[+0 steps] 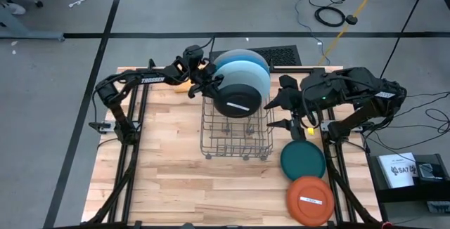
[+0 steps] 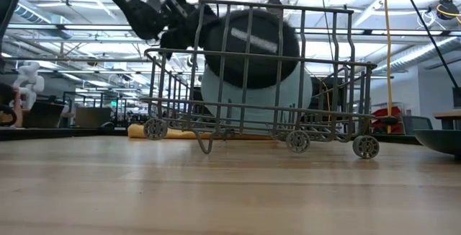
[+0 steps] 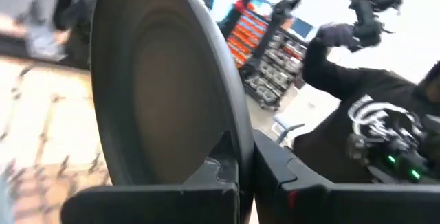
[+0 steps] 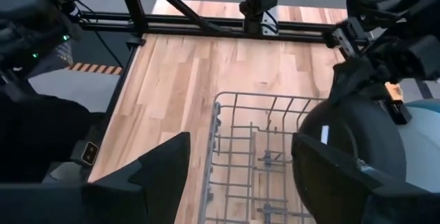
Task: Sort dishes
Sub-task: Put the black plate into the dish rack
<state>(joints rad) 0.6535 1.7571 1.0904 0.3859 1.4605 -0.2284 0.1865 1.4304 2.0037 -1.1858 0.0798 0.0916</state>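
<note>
Five plates show in the high view: a black plate [image 1: 238, 97] and two light blue plates [image 1: 246, 67] stacked at the top end of the wire rack [image 1: 238, 139] in the centre of the frame, plus a dark teal plate [image 1: 303, 160] and an orange plate [image 1: 309, 199] lying flat on the wooden table [image 1: 169, 180] at lower right. Two of them, the black and the orange, carry a white sticker. One rack, two arms.

Reaching in from the upper left, the left gripper [image 1: 204, 81] has its fingers clamped on the black plate's rim; the left wrist view shows the plate's edge [image 3: 172, 86] pinched between the two dark fingers [image 3: 227, 165]. In the low view the black plate [image 2: 248, 44] hangs tilted above the rack [image 2: 252, 105], with a pale blue plate [image 2: 252, 94] standing inside the wires behind it.

Right of the rack, the right gripper [image 1: 292, 113] hovers with its fingers spread wide and nothing between them, high above the table. An orange cloth [image 2: 166, 132] lies on the table behind the rack. Cables trail across the floor [image 1: 330, 11] at the upper right.
</note>
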